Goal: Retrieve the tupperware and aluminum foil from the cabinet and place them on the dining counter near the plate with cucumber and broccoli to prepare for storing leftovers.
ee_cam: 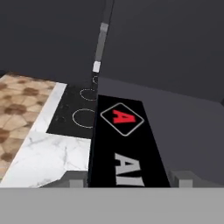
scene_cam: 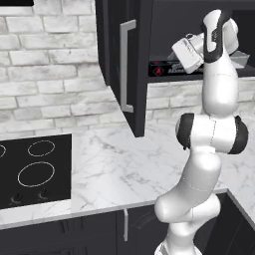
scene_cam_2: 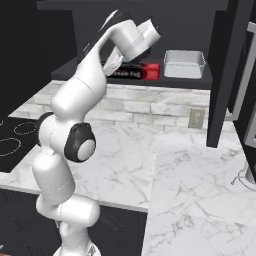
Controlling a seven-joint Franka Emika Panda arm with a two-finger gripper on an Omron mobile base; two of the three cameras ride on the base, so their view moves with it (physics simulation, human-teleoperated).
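The black cabinet stands open, its door [scene_cam: 130, 60] swung out with a silver bar handle. On its shelf lies the aluminum foil [scene_cam_2: 142, 72], a black carton with a red logo, also visible as the foil carton [ee_cam: 127, 144] running away from the hand. My gripper [ee_cam: 130, 179] reaches into the cabinet and straddles the carton's middle, one fingertip [ee_cam: 78, 180] beside each long side. The carton still rests on the shelf. The pale grey tupperware [scene_cam_2: 184, 63] sits on the same shelf, to the right of the foil and apart from it.
A marble worktop [scene_cam: 124, 164] with a black cooktop [scene_cam: 30, 169] lies below the cabinet. The open door hangs over the worktop left of my arm. A second dark door edge [scene_cam_2: 222, 75] stands to the right. A wall outlet [scene_cam_2: 196, 118] is in the brick backsplash.
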